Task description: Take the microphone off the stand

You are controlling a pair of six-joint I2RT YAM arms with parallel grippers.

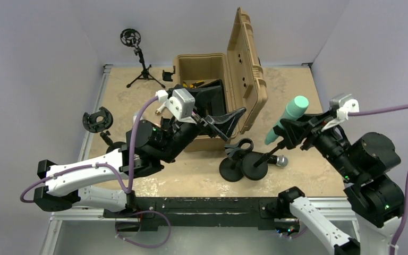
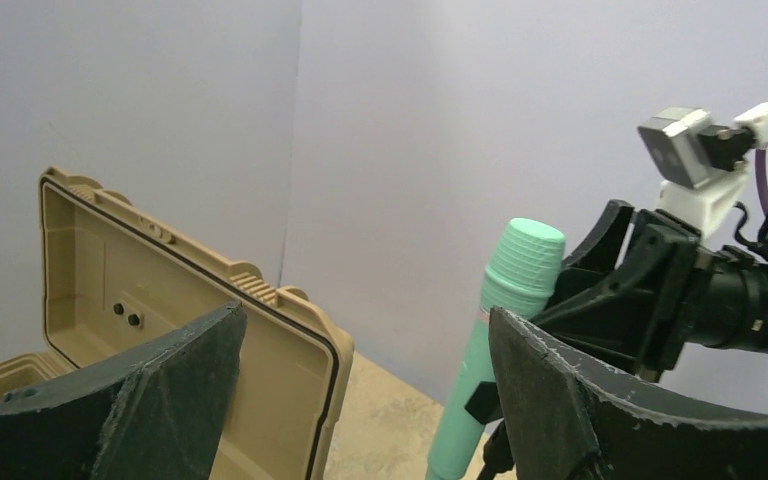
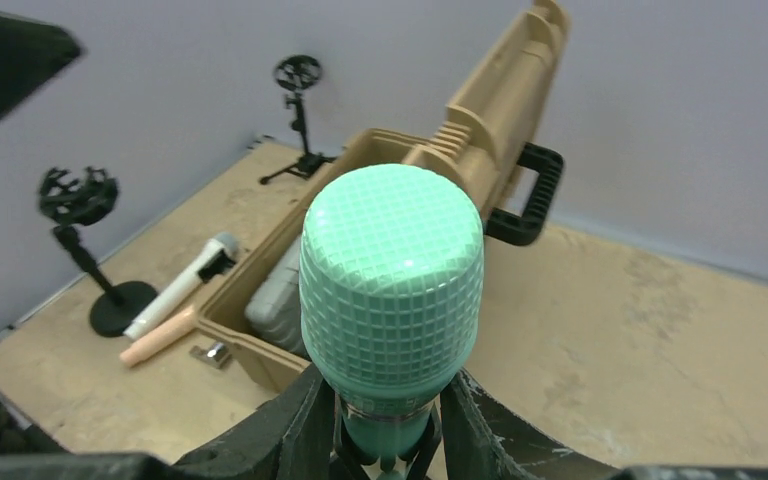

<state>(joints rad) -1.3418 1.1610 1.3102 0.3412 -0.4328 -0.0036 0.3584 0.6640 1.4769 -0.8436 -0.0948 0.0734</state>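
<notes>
A mint-green microphone stands tilted, head up, right of the case. My right gripper is shut on its neck. In the right wrist view the grid head fills the middle, with a finger on each side and a thin black clip round the handle. A black rod runs from the microphone down to a round-based stand. A second stand with an empty clip is beside it. My left gripper is open and empty over the case's front. Its wrist view shows the jaws wide apart and the microphone beyond.
An open tan case has its lid upright. A black microphone with a silver head lies by the stands. Shock-mount stands are at the far left and left. A white microphone and a peach one lie by the case.
</notes>
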